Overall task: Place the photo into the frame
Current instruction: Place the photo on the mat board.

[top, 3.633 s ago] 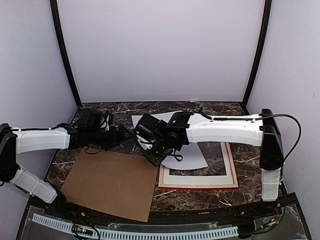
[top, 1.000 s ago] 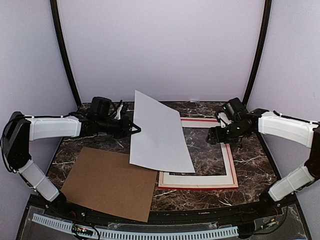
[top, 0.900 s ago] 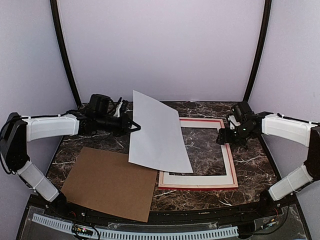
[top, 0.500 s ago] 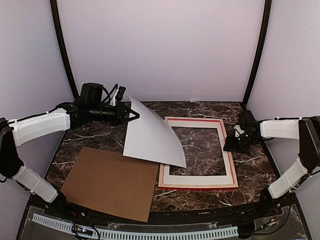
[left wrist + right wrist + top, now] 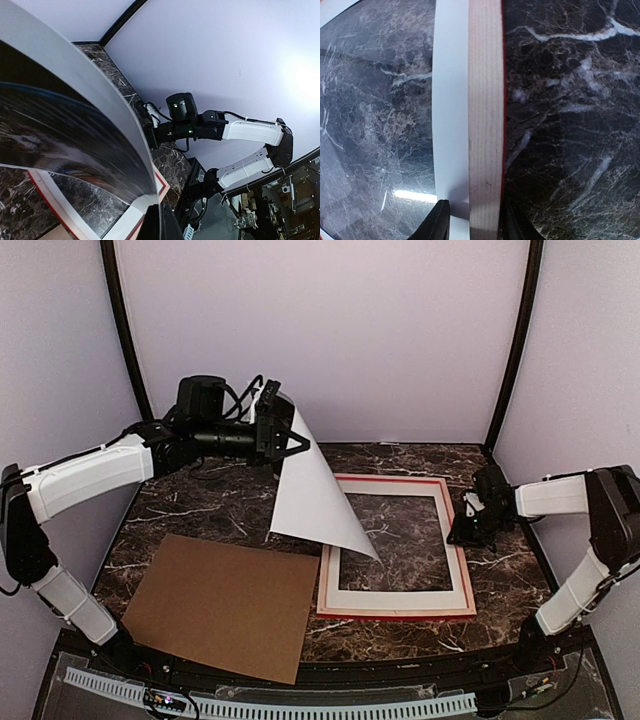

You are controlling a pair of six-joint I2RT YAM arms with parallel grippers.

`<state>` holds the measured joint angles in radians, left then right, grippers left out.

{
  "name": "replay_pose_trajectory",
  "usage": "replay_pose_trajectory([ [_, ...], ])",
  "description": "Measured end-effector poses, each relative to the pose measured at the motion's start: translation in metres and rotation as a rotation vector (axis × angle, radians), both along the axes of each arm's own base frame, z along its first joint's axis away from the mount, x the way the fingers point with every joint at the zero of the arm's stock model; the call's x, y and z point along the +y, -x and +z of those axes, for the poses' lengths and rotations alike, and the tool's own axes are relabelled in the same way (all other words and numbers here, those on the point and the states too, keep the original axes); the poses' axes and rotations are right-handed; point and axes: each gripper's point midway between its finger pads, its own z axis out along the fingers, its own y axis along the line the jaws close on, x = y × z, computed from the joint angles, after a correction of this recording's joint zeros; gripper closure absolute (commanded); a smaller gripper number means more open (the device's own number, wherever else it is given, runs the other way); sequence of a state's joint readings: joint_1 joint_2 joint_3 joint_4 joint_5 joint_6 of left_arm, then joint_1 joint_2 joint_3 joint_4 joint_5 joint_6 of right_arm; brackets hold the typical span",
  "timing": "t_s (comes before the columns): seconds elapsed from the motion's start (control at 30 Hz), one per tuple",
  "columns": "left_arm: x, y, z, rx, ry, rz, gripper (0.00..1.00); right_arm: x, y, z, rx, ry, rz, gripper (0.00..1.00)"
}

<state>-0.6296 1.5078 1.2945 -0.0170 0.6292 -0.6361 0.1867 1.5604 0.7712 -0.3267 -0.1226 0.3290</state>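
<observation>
Photo [image 5: 315, 500] hangs from left gripper [image 5: 292, 440], jaws clamped on its upper edge, low corner over the frame [image 5: 400, 616] on the worktop [image 5: 200, 510]. Right gripper [image 5: 468, 525] jaws straddle the right rail, pinch unclear. Carry step; next likely: lower flat inside rails.

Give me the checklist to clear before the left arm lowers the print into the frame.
1. Left gripper pinching the photo at its top corner: ok.
2. White back up, printed side facing down: ok.
3. The frame lying flat with the white mat inside: ok.
4. Photo squared over the opening: not ok; it hangs curled, with only its lower corner over the opening.
5. Right gripper clamped on the right rail: cannot tell; its fingers straddle the rail.
</observation>
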Motion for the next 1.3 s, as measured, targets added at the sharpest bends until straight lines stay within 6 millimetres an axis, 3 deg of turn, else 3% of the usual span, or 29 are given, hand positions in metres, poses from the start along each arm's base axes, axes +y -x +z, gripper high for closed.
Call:
replay_pose_trajectory([
  [0.1, -0.026, 0.003, 0.012, -0.021, 0.018, -0.056, 1.00, 0.003, -0.002, 0.000, -0.007, -0.014, 0.009, 0.71],
  [0.27, -0.060, 0.010, 0.013, -0.021, 0.029, -0.130, 1.00, 0.006, -0.003, 0.000, -0.011, -0.041, 0.018, 0.75],
  [0.6, -0.079, 0.008, 0.011, -0.007, 0.051, -0.162, 1.00, 0.013, -0.004, 0.001, -0.024, -0.093, 0.033, 0.75],
  [0.9, -0.090, 0.011, 0.022, -0.025, 0.071, -0.184, 1.00, 0.015, -0.001, 0.007, -0.023, -0.099, 0.036, 0.45],
  [1.0, -0.097, 0.009, 0.025, -0.033, 0.078, -0.193, 1.00, 0.006, -0.002, 0.020, -0.046, -0.083, 0.007, 0.41],
  [1.17, -0.118, 0.004, 0.030, -0.045, 0.088, -0.220, 1.00, -0.028, -0.017, 0.051, -0.137, -0.048, -0.095, 0.40],
  [1.3, -0.142, 0.005, 0.036, -0.065, 0.090, -0.269, 1.00, -0.050, -0.019, 0.061, -0.165, -0.030, -0.160, 0.40],
])
